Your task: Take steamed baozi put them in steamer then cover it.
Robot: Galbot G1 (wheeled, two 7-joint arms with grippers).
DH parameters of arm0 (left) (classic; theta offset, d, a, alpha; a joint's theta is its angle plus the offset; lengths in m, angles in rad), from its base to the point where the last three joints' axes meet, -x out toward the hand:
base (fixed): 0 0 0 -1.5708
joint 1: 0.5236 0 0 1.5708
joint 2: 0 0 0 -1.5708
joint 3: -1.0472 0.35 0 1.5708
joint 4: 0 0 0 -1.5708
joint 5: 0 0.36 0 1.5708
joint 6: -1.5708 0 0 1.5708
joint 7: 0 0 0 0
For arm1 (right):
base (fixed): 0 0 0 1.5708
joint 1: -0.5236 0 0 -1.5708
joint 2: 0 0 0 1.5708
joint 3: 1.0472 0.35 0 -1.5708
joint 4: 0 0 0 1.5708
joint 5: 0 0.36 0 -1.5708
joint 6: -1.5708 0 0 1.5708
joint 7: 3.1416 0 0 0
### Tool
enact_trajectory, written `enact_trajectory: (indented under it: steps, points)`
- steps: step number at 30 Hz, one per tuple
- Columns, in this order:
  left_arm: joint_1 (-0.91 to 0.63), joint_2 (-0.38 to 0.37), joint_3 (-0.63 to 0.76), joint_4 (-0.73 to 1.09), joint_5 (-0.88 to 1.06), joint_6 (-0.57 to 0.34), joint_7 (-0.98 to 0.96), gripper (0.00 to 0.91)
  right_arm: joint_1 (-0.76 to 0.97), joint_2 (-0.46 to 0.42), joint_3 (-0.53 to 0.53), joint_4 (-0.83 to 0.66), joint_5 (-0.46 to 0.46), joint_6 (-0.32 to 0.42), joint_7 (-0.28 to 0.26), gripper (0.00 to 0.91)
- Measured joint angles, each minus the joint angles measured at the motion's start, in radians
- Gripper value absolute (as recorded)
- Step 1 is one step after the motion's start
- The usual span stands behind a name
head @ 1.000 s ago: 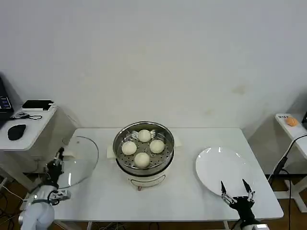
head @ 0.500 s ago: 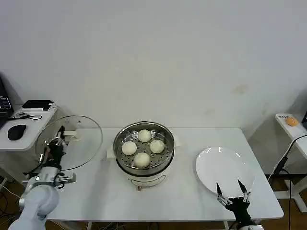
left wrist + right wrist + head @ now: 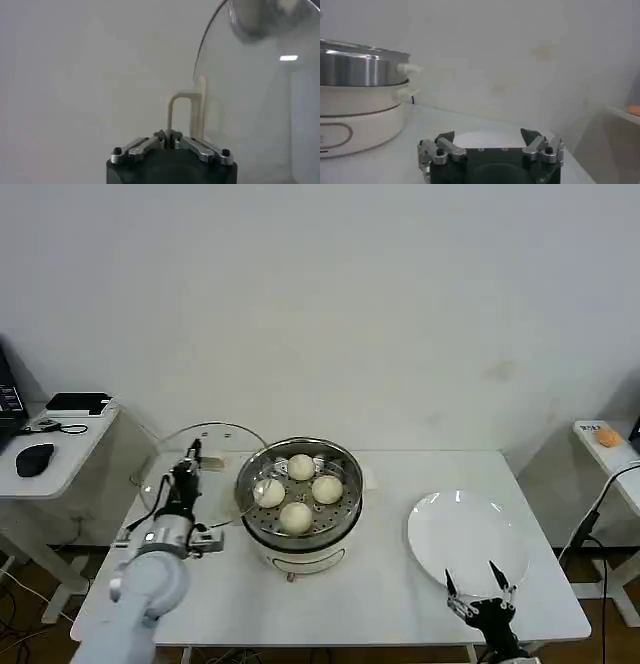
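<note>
Moved: since the earlier frames the glass lid (image 3: 200,469) has been carried from the table's left edge to just beside the steamer (image 3: 299,499), its rim overlapping the pot's left edge.
Left gripper (image 3: 187,467): clamped on the lid's cream handle (image 3: 187,116), lid held tilted above the white table (image 3: 380,594).
Right gripper (image 3: 479,592): jaws spread apart, parked at the near edge by the white plate (image 3: 462,536).
Steamed baozi (image 3: 298,494): four seated on the steamer's perforated floor.
</note>
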Motion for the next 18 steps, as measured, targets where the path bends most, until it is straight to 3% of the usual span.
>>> enact_trajectory:
  steps: [8,18]
  points:
    - [-0.071,-0.102,0.077,0.013,0.045,0.070,0.088,0.000,-0.001,0.013,-0.020,-0.013,-0.032,0.002,0.002,0.907]
    - [-0.116,-0.211,0.152,0.032,0.089,0.096,0.121,0.000,-0.006,0.020,-0.035,-0.014,-0.060,0.007,0.004,0.907]
